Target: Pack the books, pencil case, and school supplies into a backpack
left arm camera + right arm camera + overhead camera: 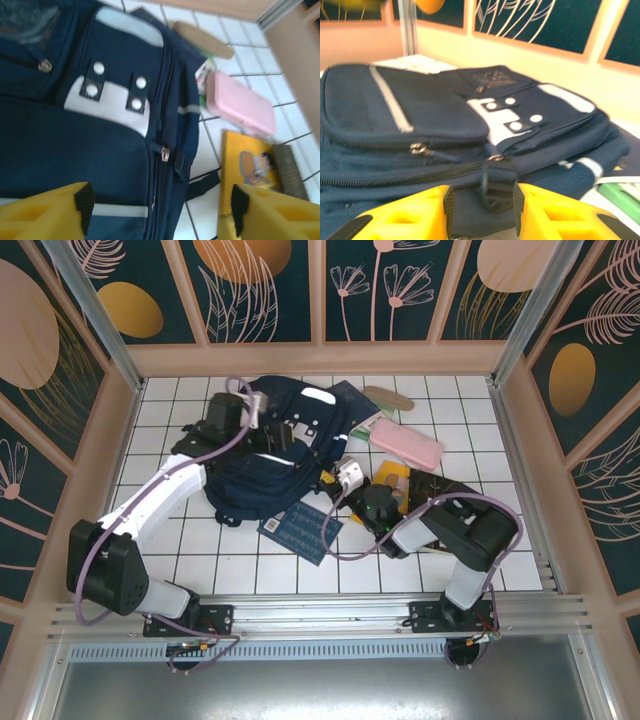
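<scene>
Staged robot lab cell: white gridded tabletop (470, 410), leaf-patterned wall panels (260, 290), aluminium frame rails (320, 612)

Backpack (270, 465) lies flat, left of centre. Just right of it is the pencil case (407, 443), with the oval piece (388, 397) behind that, toward the back wall. Book with drawn figure (392, 476) lies before the pencil case. Printed book (300, 530) lies against the backpack's near edge.

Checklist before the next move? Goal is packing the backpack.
1. Left end effector open and empty: ok.
2. Right end effector partly open near the backpack's buckle strap: ok.
3. Compartment open for loading: not ok, the visible zips look shut.
4. Pencil case lying free, nothing on it: ok.
5. Yellow book clear to grasp: cannot tell, right arm partly over it.
</scene>
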Tool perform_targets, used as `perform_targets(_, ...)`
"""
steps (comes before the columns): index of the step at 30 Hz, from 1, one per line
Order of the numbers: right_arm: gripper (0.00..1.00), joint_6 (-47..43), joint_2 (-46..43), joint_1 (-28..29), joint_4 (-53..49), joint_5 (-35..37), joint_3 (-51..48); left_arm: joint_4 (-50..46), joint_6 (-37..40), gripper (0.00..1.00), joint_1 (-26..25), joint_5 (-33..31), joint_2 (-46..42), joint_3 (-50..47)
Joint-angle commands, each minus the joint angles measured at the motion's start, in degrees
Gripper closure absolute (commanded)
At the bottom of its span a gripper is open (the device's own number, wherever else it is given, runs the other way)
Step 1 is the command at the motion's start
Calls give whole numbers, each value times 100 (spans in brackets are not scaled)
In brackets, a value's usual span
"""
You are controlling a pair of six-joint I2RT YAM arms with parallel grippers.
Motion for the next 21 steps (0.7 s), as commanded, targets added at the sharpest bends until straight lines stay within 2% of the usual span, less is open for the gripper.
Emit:
perform_targets(1, 61, 379, -484, -123, -176, -230, -156, -733, 884, 16, -302, -1064, 326, -6)
perform_targets(7, 60, 599, -1024, -342, -331, -355, -443, -1396, 1418, 11, -968, -2170, 465, -156)
perform_targets(11, 60, 758, -1167, -490, -238, -535, -630, -1418, 1472, 9, -1069, -2988, 504, -317)
perform_targets(16, 60, 813, -1098, -498, -156, -572, -640, -1401, 1499, 8, -1073, -2780, 1034, -77)
perform_targets(21, 60, 858, -1119, -543, -132, -649, -649, -1027, 1512, 8, -1060, -3103, 1656, -29)
